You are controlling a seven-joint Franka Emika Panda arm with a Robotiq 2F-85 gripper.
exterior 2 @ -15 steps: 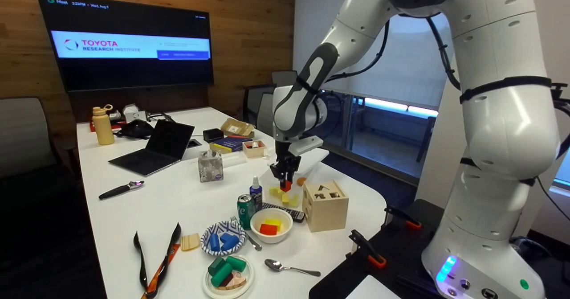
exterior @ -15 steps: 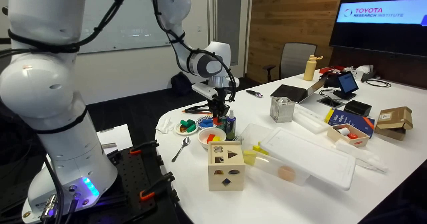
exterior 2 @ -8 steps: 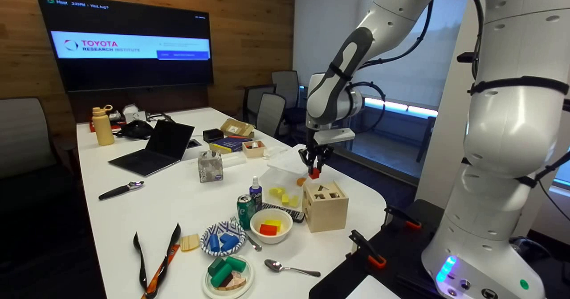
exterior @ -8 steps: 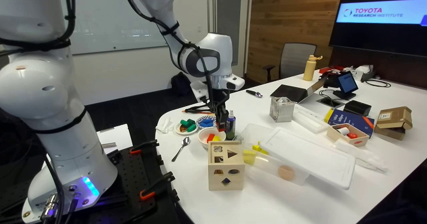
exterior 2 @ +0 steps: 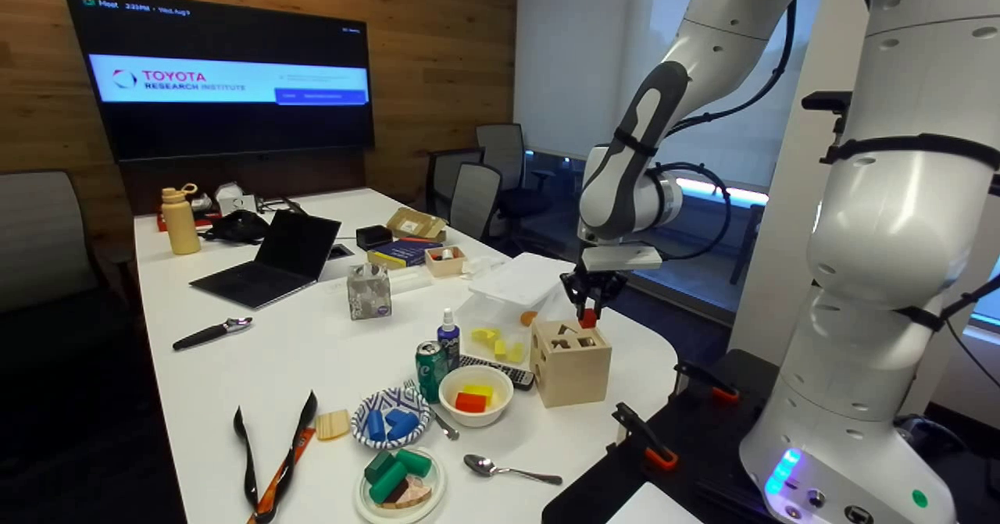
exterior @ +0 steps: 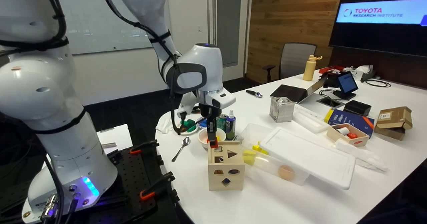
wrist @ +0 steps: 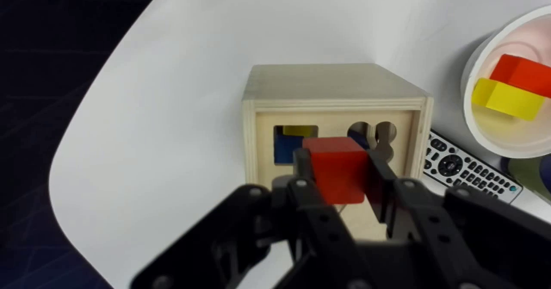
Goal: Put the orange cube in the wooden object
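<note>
In both exterior views, the gripper (exterior 2: 588, 313) is just above the wooden shape-sorter box (exterior 2: 576, 376). Its fingers (wrist: 301, 164) are narrow, and between them they hold the orange cube (wrist: 338, 175), which appears rather red in the wrist view. The cube is over the top face of the box; whether it touches the wood, I cannot tell. In the wrist view, it partly covers the square hole (wrist: 290, 142), and through this hole one sees a blue piece (wrist: 285, 151) and a yellow piece (wrist: 297, 130). The box stands upright on the white table (exterior 2: 328, 360), near a rounded corner. On the side away from this corner lies a remote control (wrist: 473, 168), and next comes a white bowl (exterior 2: 502, 393) which holds a red block (wrist: 525, 76) and a yellow block (wrist: 508, 99). Just beside the bowl, a green soda can (exterior 2: 431, 372) stands upright. A metal spoon (exterior 2: 512, 469) lies near the table edge that faces the robot base (exterior 2: 851, 446).
</note>
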